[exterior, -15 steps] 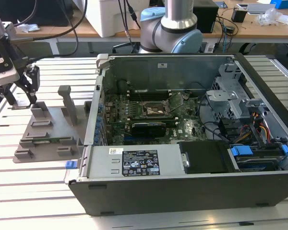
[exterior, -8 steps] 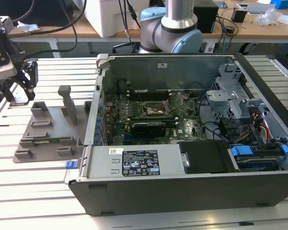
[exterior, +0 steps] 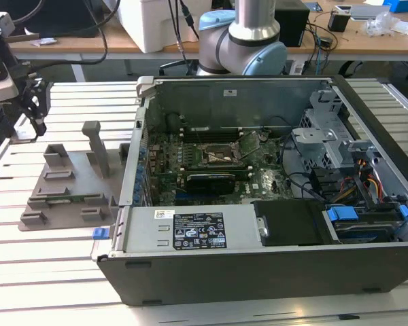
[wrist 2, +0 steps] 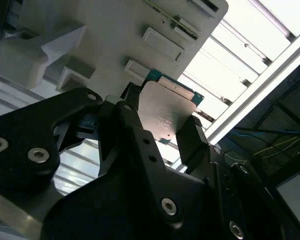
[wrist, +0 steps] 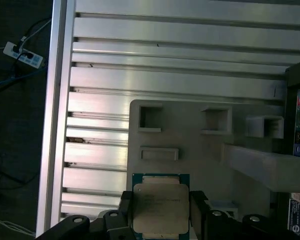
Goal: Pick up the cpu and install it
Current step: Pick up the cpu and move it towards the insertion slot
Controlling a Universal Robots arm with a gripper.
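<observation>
The cpu is a flat square chip with a silvery-grey top and a thin green rim. In both wrist views it sits between the black fingers of my gripper, which is shut on its two opposite edges. The second wrist view shows the cpu held clear of the grey fixture plate behind it. In the exterior view my gripper hangs at the far left, above the table beside the fixture plate. The dark motherboard socket lies inside the open computer case, well off to the exterior view's right.
The fixture plate carries raised blocks and an upright post. It rests on a slatted aluminium table. The case's wall stands between fixture and motherboard. Drive bays and cables fill the case's right side.
</observation>
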